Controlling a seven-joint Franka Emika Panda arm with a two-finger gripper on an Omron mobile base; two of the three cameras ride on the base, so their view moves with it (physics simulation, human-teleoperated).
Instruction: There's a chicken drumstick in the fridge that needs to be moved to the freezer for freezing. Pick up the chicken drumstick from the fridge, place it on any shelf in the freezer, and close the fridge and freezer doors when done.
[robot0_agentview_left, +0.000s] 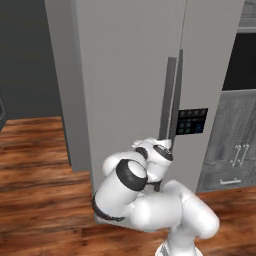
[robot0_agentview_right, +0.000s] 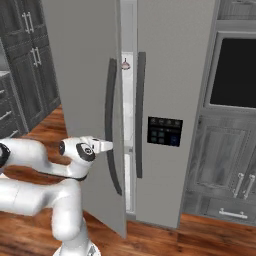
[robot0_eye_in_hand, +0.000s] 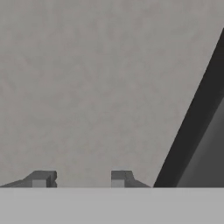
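Note:
The tall grey unit stands in front of me. Its wide fridge door is ajar, and a slit of white fridge interior shows past its edge. The narrower freezer door with the black dispenser panel is closed. My gripper is at the fridge door's dark bar handle, about halfway up. In the hand view the gripper is open and empty, facing the flat door face, with the handle slanting just to its right. The chicken drumstick and the freezer shelf are hidden.
A pinkish round item shows through the door gap. Dark grey cabinets and a black oven stand right of the unit, with more cabinets to the left. The floor is wood.

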